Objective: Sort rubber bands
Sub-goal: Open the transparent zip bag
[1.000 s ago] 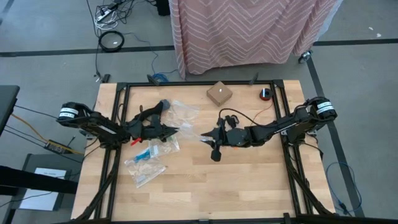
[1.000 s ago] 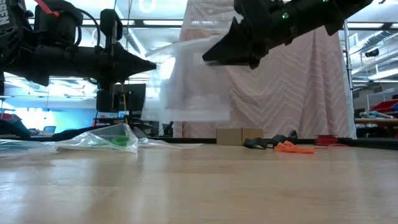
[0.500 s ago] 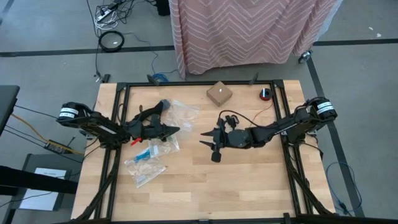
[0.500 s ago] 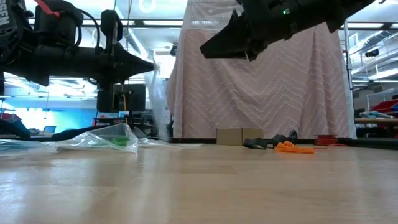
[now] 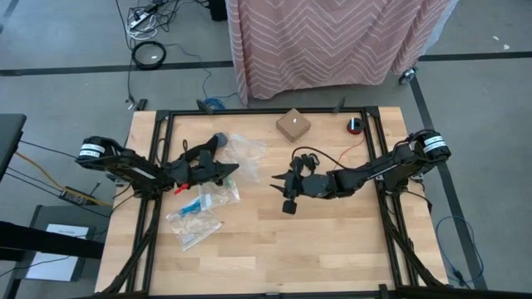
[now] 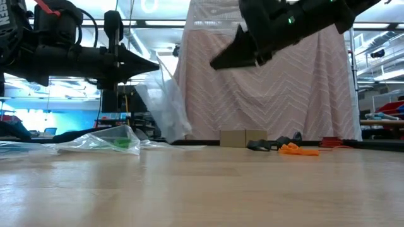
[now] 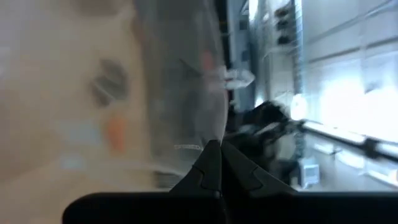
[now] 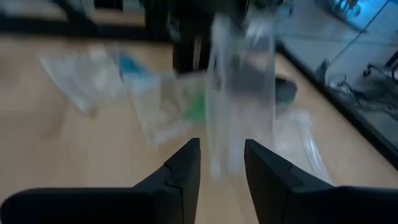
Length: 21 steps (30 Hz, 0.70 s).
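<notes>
Since the earlier frames, the clear bag (image 6: 165, 104) has been released by the right gripper (image 5: 278, 181) and is now hanging from the left gripper (image 5: 231, 172) alone; a second ago it was being stretched between the two.

The wooden table (image 5: 332, 241) is being worked from both sides. The left arm is being held above the table's left half, its fingers clenched on an edge of the bag; in the left wrist view the two fingertips are seen meeting on clear film (image 7: 180, 81). The right arm is being held near the table's middle, just apart from the bag, its fingers parted with nothing between them, as the right wrist view shows.

The step in hand is judged to be the opening or presenting of a bag for filling. The next move is judged to call for the right gripper to take the free edge again, or to fetch a band, without the film being pulled from the left grip.

The orange rubber bands (image 6: 298, 149) are lying on the table's far side near a cardboard box (image 5: 293, 124); this heap is plain only in the low view. A green band (image 6: 120, 143) is lying inside a flat bag (image 5: 193, 223) on the table. Blue contents (image 8: 132, 64) in another bag are being shown by the right wrist view and the high view.
</notes>
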Tool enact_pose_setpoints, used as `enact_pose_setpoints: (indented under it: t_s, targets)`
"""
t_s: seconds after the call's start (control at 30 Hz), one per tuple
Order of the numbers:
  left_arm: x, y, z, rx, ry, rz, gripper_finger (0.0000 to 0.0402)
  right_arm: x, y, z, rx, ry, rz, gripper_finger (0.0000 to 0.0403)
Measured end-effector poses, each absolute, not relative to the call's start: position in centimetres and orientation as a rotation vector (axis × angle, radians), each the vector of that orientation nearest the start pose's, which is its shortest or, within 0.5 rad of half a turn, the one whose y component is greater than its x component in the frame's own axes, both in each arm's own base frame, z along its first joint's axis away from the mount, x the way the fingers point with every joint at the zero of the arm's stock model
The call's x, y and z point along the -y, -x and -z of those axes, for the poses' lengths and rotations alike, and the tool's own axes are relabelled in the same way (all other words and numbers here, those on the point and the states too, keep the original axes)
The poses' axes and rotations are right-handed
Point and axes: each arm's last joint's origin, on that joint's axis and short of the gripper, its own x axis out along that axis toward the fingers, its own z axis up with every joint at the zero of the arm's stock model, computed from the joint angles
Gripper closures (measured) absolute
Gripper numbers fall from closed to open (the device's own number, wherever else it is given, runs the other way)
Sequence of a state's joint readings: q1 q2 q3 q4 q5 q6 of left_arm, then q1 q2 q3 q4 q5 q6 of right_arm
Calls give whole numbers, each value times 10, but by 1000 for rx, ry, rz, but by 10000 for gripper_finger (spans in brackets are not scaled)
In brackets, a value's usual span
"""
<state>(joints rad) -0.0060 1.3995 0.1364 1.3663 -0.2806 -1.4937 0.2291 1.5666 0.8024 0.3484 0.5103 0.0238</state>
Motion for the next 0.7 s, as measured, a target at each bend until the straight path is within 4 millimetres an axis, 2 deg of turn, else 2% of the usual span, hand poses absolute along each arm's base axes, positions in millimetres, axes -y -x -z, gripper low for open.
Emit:
enact_pose_setpoints:
  t_s: [0.13,0.3,0.43,0.7]
  targets:
    - [-9,-198,-173,446,1518,-60,400,-59,-315,-198,-451,195,277,285]
    - [-10,-196,-187,569,1551,-23,401,-57,-316,-202,-424,288,304,270]
    - [-11,-201,-195,626,1538,-40,401,-52,-318,-204,-416,332,330,258]
    - [-8,-223,-234,702,1539,135,401,-39,-328,-201,-368,403,367,245]
